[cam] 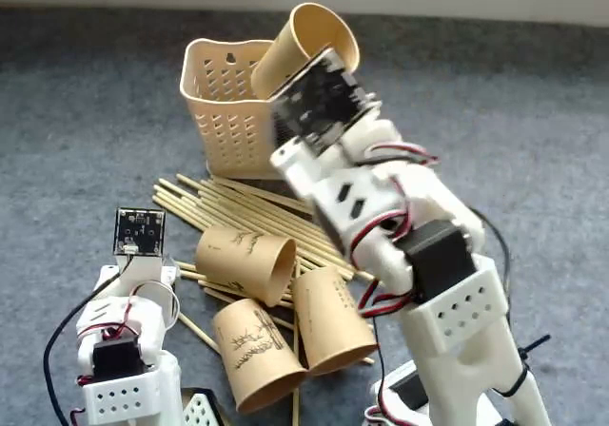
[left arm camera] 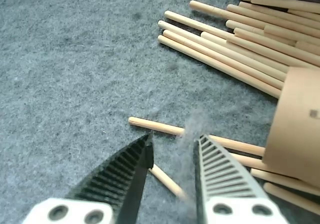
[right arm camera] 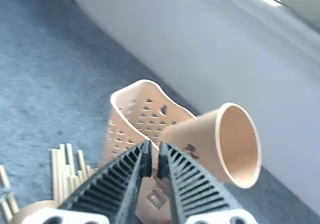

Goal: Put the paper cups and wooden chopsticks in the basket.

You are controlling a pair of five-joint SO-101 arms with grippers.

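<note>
My right gripper [right arm camera: 154, 160] is nearly shut and empty. A tan paper cup [right arm camera: 220, 144] hangs tilted, mouth upward, over the rim of the cream perforated basket [cam: 221, 112]. The basket [right arm camera: 137, 111] stands just beyond the fingertips. Three more paper cups lie on the carpet: one on its side [cam: 245, 264] and two nearer the front [cam: 255, 350] [cam: 331, 317]. Wooden chopsticks [cam: 249, 215] lie in a loose pile under and behind them. My left gripper [left arm camera: 175, 143] is open, low over single chopsticks [left arm camera: 160, 127], with one cup [left arm camera: 297, 124] beside it.
Grey carpet [cam: 76, 122] covers the table, with free room left of the basket and around the left arm [cam: 124, 350]. A pale wall [right arm camera: 210, 54] runs close behind the basket. The right arm's body [cam: 447, 293] stands over the right side of the pile.
</note>
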